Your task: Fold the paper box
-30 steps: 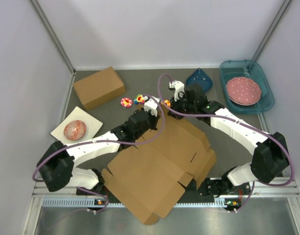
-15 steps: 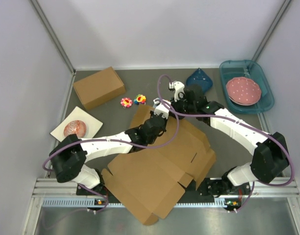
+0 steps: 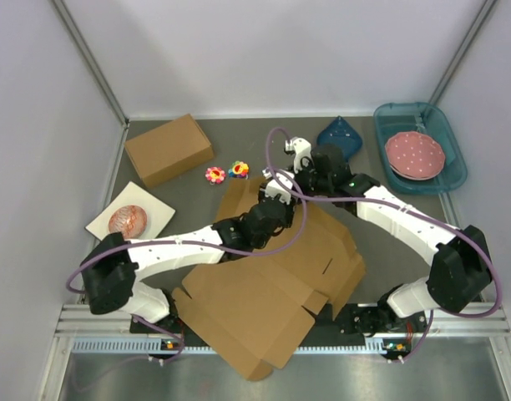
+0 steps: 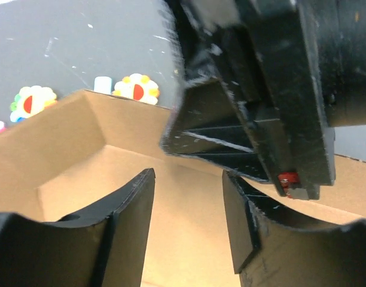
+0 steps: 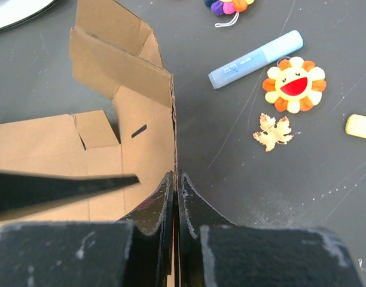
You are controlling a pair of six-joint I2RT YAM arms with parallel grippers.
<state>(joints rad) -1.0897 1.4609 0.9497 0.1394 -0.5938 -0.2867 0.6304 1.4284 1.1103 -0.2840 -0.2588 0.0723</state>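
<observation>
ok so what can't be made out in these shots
Right wrist: the right gripper hides the paper box edge it pinches; a yellow object is cut off at right.
Left wrist: the right gripper's blurred body blocks the cardboard behind.
Top external: the left arm and right arm cover the box's far edge.

my right gripper (image 5: 177,181) pinches an upright edge of the paper box (image 5: 141,152). a blue marker (image 5: 256,58) and sunflower toy (image 5: 293,85) lie nearby
</observation>
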